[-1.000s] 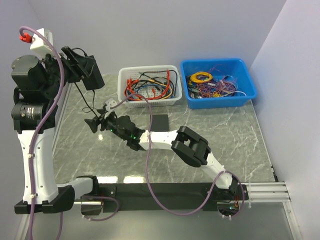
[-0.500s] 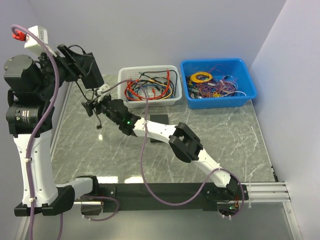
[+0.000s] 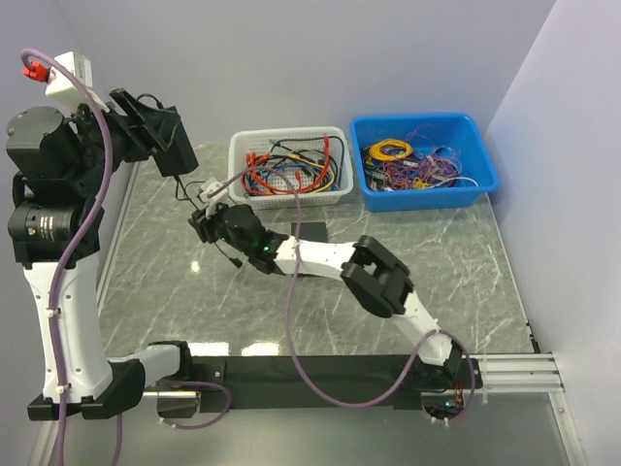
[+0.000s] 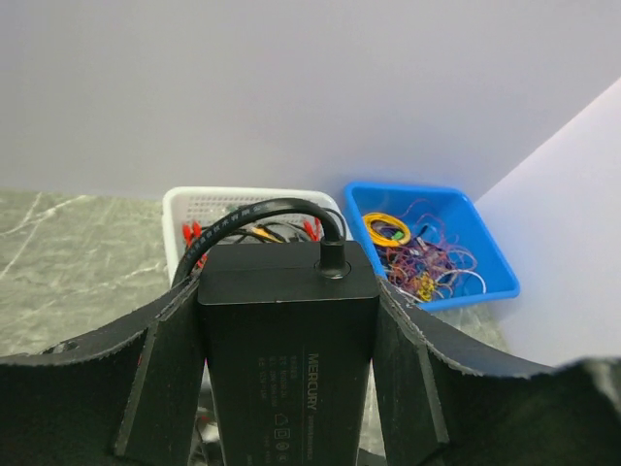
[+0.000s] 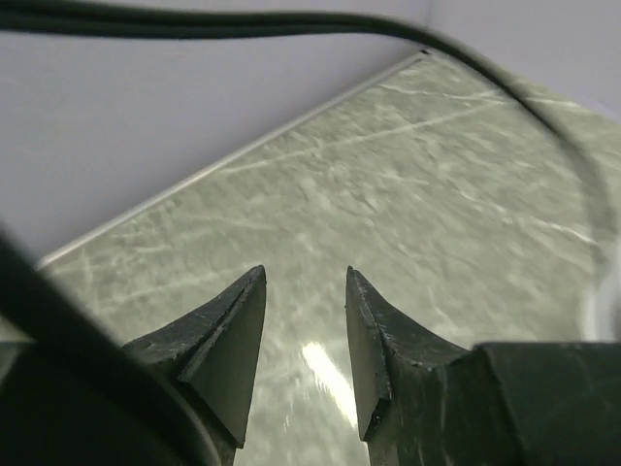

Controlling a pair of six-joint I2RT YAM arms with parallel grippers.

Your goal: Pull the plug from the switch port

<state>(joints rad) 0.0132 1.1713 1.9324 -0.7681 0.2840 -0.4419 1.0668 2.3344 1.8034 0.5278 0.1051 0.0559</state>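
Observation:
The switch (image 4: 287, 349), a flat matte-black box, is held up in the air at the far left with my left gripper (image 3: 160, 136) shut on its two long sides. A black plug (image 4: 333, 257) sits in a port on its far edge. Its black cable (image 4: 243, 216) loops away to the left and hangs below the switch (image 3: 167, 144). My right gripper (image 3: 200, 223) hovers just below and to the right of the switch. In the right wrist view its jaws (image 5: 303, 277) stand apart with only the marble table between them, and the cable (image 5: 291, 21) arcs across above the fingertips.
A white mesh basket (image 3: 236, 165) full of coloured cables stands at the back centre, with a blue bin (image 3: 485, 167) of wires to its right. The white side walls close in at left and right. The right arm stretches diagonally across the marble table (image 3: 456, 262).
The right gripper climbed toward the raised switch, then shifted slightly right and down, and its jaws narrowed. The left arm lifted the switch a little early on, then held still.

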